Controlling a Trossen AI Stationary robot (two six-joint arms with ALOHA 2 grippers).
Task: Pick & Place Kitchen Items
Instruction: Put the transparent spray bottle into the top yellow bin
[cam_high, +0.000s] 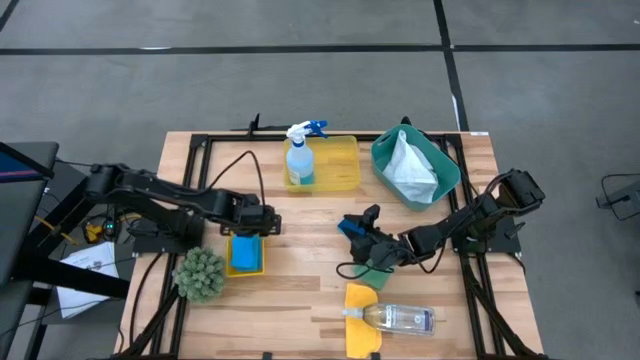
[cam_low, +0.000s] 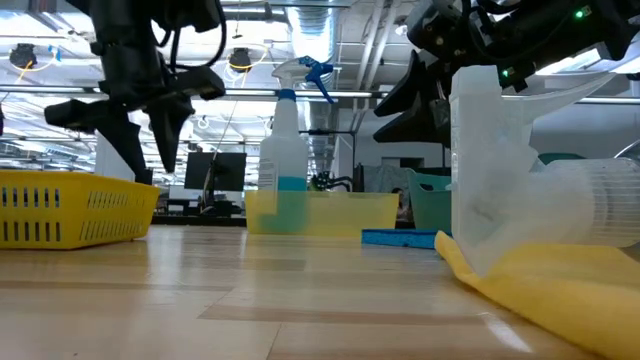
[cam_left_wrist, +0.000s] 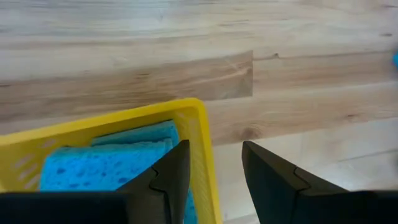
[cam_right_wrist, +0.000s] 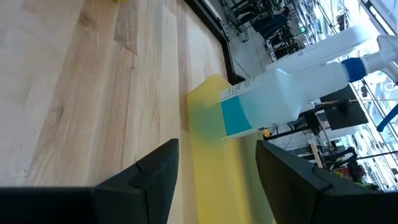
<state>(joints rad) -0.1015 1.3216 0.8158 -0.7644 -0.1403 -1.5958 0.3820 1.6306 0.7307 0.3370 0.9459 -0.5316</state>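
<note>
My left gripper is partly closed, pointing down, over the far right corner of a small yellow tray that holds blue sponges. My right gripper stands open near the table's middle, nearly level, with nothing between its fingers. A blue sponge lies flat on the table beside its fingertips, and a green cloth lies under that arm. The blue-liquid spray bottle stands upright in the larger yellow tray. A clear bottle lies on its side on a yellow cloth.
A teal bin at the far right holds a white cloth. A spiky green ball sits left of the small tray. Cables run over the table by both arms. Bare wood shows between the small tray and the right gripper.
</note>
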